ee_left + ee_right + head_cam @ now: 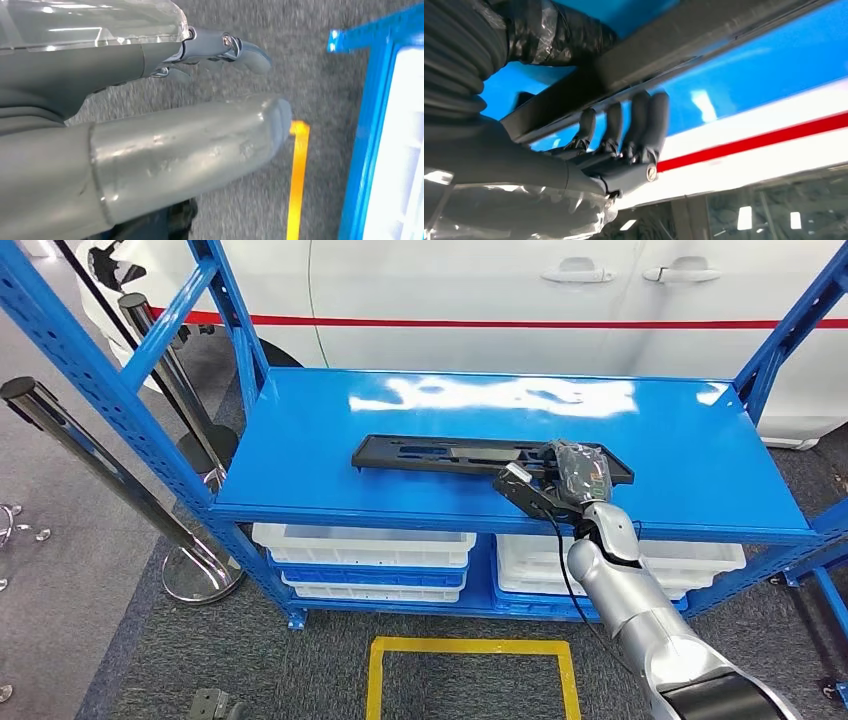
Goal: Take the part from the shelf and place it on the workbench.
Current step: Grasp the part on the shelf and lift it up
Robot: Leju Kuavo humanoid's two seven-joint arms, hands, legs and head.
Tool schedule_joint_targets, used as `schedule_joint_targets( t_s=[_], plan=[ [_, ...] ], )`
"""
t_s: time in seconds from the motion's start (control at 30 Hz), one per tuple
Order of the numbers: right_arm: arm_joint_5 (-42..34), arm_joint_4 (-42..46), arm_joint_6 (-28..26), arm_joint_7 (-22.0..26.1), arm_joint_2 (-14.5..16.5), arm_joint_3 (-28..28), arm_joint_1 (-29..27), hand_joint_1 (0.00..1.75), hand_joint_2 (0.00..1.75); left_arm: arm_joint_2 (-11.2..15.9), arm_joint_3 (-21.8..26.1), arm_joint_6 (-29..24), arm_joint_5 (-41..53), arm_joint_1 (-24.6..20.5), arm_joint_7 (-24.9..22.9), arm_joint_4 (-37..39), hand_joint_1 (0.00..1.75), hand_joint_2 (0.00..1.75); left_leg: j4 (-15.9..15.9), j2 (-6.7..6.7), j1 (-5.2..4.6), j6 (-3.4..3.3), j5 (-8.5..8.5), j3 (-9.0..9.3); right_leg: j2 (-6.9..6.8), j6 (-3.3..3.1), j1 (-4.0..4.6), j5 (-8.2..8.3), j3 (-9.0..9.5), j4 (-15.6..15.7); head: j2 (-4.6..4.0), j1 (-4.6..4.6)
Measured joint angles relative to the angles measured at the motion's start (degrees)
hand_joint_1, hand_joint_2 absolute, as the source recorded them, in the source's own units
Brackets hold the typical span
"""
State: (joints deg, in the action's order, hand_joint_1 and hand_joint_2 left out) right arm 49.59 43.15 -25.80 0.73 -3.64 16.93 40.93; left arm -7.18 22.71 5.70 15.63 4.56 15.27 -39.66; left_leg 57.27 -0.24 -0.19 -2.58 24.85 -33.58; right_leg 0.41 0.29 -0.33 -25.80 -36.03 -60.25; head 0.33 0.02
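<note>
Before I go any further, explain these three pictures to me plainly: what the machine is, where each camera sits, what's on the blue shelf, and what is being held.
This is a humanoid robot with two silver arms ending in many-fingered hands. The wide picture comes from a camera high on its body, looking down at a blue shelf in front of a white car. A long black part lies on the shelf, with white bins underneath. The right hand rests on the part's right end; the camera at that wrist shows its fingers curled around the part's edge, so it seems to grip it. The other picture comes from the left wrist: the left hand hangs over grey carpet, holding nothing.
</note>
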Motion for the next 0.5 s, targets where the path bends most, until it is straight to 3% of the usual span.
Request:
schedule_joint_targets(
  t_s=[0.07, 0.13, 0.17, 0.2, 0.27, 0.33, 0.37, 0.5],
  plan=[
    [-0.1, 0.2, -0.3, 0.3, -0.1, -0.2, 0.4, 1.75, 1.75, 0.0, 0.0, 0.0, 0.0, -0.2, 0.0, -0.3, 0.0, 0.0, -0.7, 0.14, 0.22, -0.28, -0.45, 0.38, -0.08, 0.38, -0.09, -2.95, -2.14, -4.8, 0.0, 0.02],
    [-0.2, 0.3, -0.7, 0.7, -0.2, -0.2, 0.5, 1.75, 1.75, 0.0, -0.1, -0.1, -0.1, -0.3, 0.0, -0.4, 0.0, 0.0, -0.7, 0.16, 0.25, -0.47, -0.4, 0.4, -0.1, 0.74, -0.33, -6.06, -5.52, -11.8, 0.0, 0.0],
    [-0.3, 0.4, -0.8, 0.9, -0.2, -0.2, 0.4, 1.75, 1.75, 0.0, -0.1, -0.1, -0.2, -0.3, 0.1, -0.5, 0.0, 0.0, -0.6, 0.15, 0.29, -0.48, -0.32, 0.4, -0.11, 0.96, -0.51, -6.46, -6.54, -13.8, 0.0, 0.01],
    [-0.4, 0.5, -0.9, 1.0, -0.2, -0.2, 0.4, 1.75, 1.75, 0.0, -0.2, -0.2, -0.4, -0.3, 0.1, -0.5, 0.0, 0.0, -0.5, 0.11, 0.35, -0.41, -0.21, 0.41, -0.13, 1.19, -0.72, -5.73, -6.53, -13.8, 0.0, 0.01],
    [-0.7, 0.9, -0.9, 1.0, -0.3, -0.3, 0.5, 1.75, 1.75, 0.0, -0.3, -0.4, -0.7, -0.4, 0.1, -0.6, 0.0, 0.0, 0.1, 0.0, 0.55, 0.01, 0.22, 0.39, -0.25, 1.52, -1.12, -2.18, -3.57, -8.1, 0.0, 0.02],
    [-1.1, 1.5, -1.0, 1.1, -0.3, -0.3, 0.9, 1.75, 1.75, 0.0, -0.4, -0.8, -1.0, -0.6, 0.2, -0.6, 0.0, 0.0, 1.2, -0.1, 0.49, 0.74, 0.9, 0.1, -0.33, 1.44, -1.14, -0.03, -0.29, -1.8, 0.0, 0.01],
    [-1.3, 1.8, -1.0, 1.1, -0.3, -0.4, 1.0, 1.75, 1.75, 0.0, -0.5, -1.1, -1.2, -0.7, 0.2, -0.6, 0.0, 0.0, 1.6, -0.13, 0.41, 1.08, 1.14, -0.04, -0.31, 1.22, -1.05, 0.18, 0.48, -0.2, 0.0, 0.0],
    [-1.9, 2.9, -1.8, 2.3, -0.4, -0.5, 1.1, 1.75, 1.75, 0.1, -0.8, -2.0, -1.6, -1.0, 0.7, -0.7, 0.0, 0.0, 2.4, -0.12, 0.7, 2.28, 1.91, -0.39, -0.3, -0.27, -0.86, 0.27, 0.72, 0.6, 0.0, -0.02]
  ],
)
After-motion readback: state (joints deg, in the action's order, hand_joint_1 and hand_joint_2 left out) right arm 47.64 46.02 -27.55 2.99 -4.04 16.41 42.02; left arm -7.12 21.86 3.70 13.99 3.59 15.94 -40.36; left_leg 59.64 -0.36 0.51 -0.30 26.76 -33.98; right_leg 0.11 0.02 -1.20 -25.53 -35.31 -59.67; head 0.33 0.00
